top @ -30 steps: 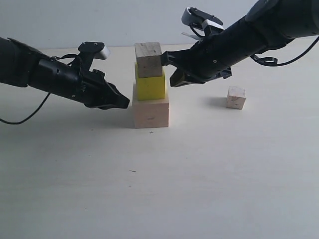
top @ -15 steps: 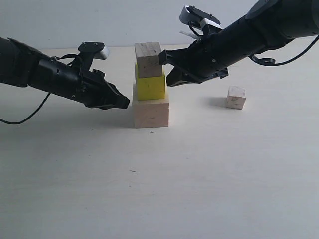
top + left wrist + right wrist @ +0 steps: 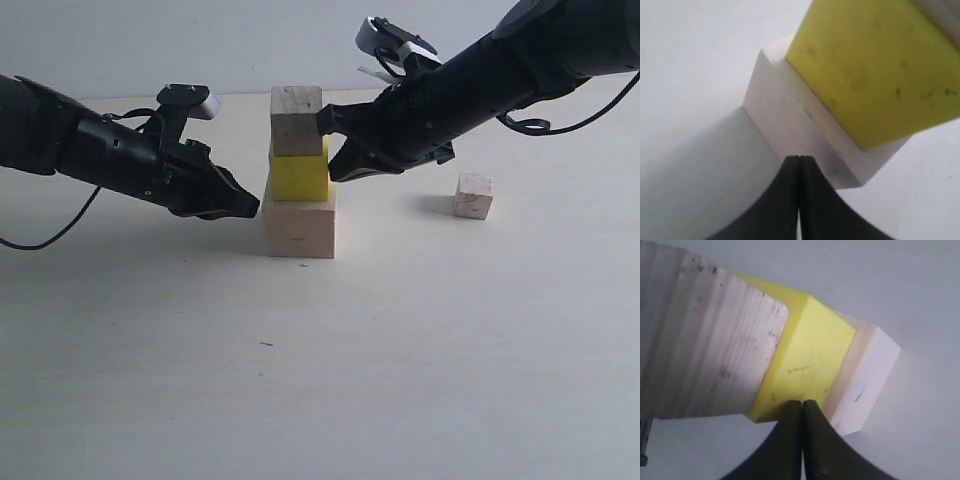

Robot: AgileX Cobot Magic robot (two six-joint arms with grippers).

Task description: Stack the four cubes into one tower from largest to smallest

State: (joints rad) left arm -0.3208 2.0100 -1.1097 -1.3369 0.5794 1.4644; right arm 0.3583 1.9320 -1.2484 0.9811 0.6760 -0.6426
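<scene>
1. Now we see three of the four cubes standing as an unfinished tower [image 3: 296, 140] near the middle of the table [image 3: 300, 400]. The largest cube [image 3: 300, 230], pale wood, sits flat on the tabletop as its base.
2. On that base stands the yellow cube [image 3: 300, 176], upright. In the left wrist view a strip of the base's top shows bare along one yellow side, so we read the two as not flush there.
3. The knotty cube [image 3: 297, 120] rests on the yellow one as the top tier. In the exterior view its left side runs about in line with the yellow cube's left side.
4. The tiniest cube [image 3: 473, 196] lies alone on the table, well apart from the tower, off to its right in the exterior view.
5. The right gripper [image 3: 802, 407] has its jaws pressed together with nothing between them. In its wrist view the tip lies at the yellow cube's side, close to the seam with the base. In the exterior view its black front meets the right side of the upper tiers.
6. The left gripper [image 3: 250, 206] is likewise closed tight and empty. Its tip sits just beside the left face of the largest cube, near the top edge, and we cannot tell whether it touches.
7. Both arms reach in low over the table, one on each side of the tower.
</scene>
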